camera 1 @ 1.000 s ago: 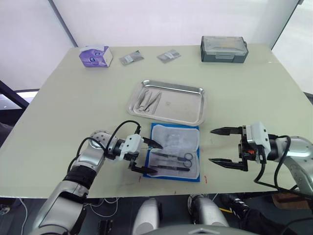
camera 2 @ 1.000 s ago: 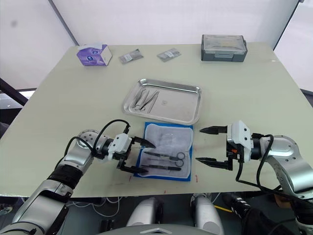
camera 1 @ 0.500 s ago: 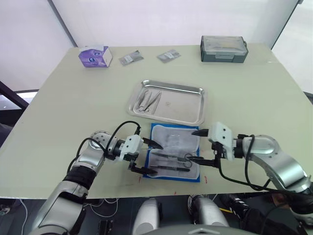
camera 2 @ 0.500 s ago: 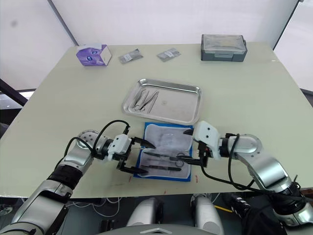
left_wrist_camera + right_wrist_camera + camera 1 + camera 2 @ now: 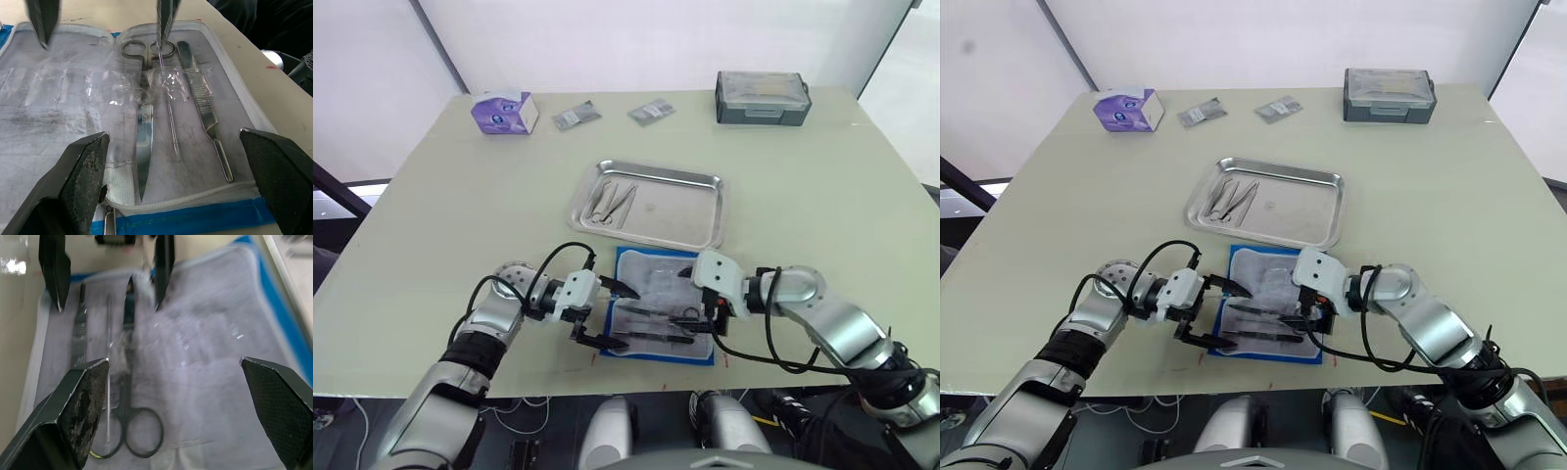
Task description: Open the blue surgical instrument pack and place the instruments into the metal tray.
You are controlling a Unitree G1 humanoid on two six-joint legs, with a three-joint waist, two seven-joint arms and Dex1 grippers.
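Note:
The blue surgical instrument pack [image 5: 658, 284] lies open near the table's front edge, its pale lining up. Three instruments rest in it under clear straps: scissors [image 5: 145, 147], a thin probe [image 5: 168, 122] and a flat-handled tool [image 5: 208, 117]. More instruments [image 5: 610, 202] lie at the left end of the metal tray [image 5: 685, 211], just beyond the pack. My left gripper [image 5: 628, 317] is open over the pack's left edge. My right gripper [image 5: 683, 296] is open over the pack's right part, facing the left one, with the scissors' rings [image 5: 142, 433] between its fingers.
A purple tissue box [image 5: 505, 111] stands at the far left. Two small packets [image 5: 576, 116] [image 5: 651, 111] lie at the back, and a dark grey lidded box [image 5: 762, 97] sits at the far right. The pack lies close to the table's front edge.
My right arm has swung left from the table's right side until its open gripper hangs over the pack. The left gripper and the instruments have stayed put.

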